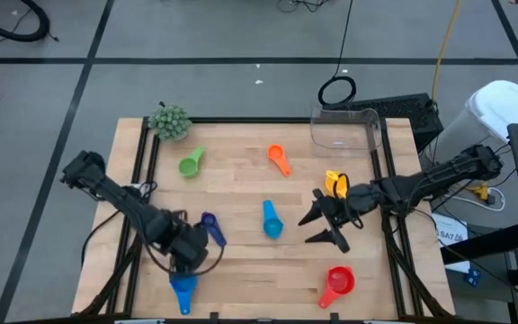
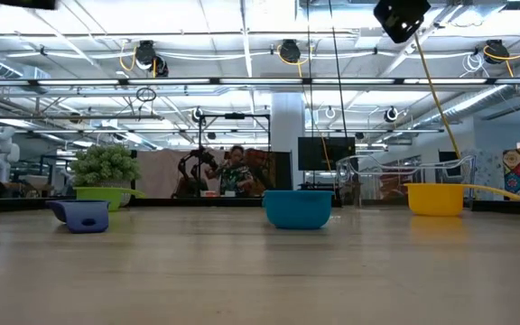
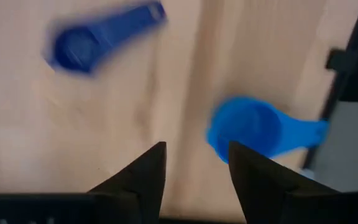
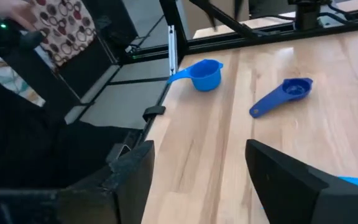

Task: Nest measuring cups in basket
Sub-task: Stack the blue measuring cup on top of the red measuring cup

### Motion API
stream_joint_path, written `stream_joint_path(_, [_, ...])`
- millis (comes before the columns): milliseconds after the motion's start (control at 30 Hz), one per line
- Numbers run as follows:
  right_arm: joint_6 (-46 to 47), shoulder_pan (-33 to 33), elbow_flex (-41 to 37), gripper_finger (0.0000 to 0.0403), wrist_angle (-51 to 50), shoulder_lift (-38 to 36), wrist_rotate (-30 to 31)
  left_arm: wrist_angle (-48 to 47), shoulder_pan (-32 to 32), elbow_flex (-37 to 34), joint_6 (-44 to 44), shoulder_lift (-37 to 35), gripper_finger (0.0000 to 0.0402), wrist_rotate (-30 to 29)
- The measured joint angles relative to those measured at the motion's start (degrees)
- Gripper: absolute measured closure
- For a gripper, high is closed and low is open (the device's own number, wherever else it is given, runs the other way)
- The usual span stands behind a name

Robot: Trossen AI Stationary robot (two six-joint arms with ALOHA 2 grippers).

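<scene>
Risk of knocking the blue cup [image 3: 253,129] off the counter's [image 1: 241,193] near-left edge, since left end effector [image 3: 194,165] hovers open beside, not over, it; right end effector [image 1: 326,225] open mid-right; basket [image 1: 344,129] empty, far right.

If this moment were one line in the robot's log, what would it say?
left gripper: open, beside blue cup | right gripper: open, empty | basket: no cups inside
</scene>
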Motion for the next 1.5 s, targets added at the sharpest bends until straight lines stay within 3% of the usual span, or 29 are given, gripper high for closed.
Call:
stream_joint_path(133, [-1.96, 0.54, 0.00, 0.0166, -0.33, 0.00, 0.95, -0.47, -1.02, 0.00, -9.56, 2.86, 0.0236, 6.68])
stream_joint_path(533, [-4.64, -2.72, -0.02, 0.0167, -11.52, 0.00, 1.08, 0.46, -1.80, 0.00, -28.07, 3.97, 0.0209, 9.54])
stream_joint_path(767, [-6.06, -5.05, -0.02, 0.0167, -12.83, 0.00, 0.97, 1.88, -5.79, 0.00, -25.52, 8.14, 0.0197, 6.22])
stream_joint_path(1067, [-4.34, -5.42, -0.02, 0.0167, -12.64, 0.00, 0.86, 2.21, -7.46, -0.40, -23.69, 14.72, 0.0215, 4.67])
stream_joint_path(1200, [-3.98, -5.42, -0.02, 0.0167, -12.66, 0.00, 0.71, 2.57, -8.33, -1.72, -24.85, 15.53, 0.0220, 2.00])
stream_joint_path(1500, [-3.05, -5.42, -0.02, 0.0167, -12.71, 0.02, -1.01, 7.64, -8.72, -4.98, -29.83, 15.00, 0.0205, 2.17])
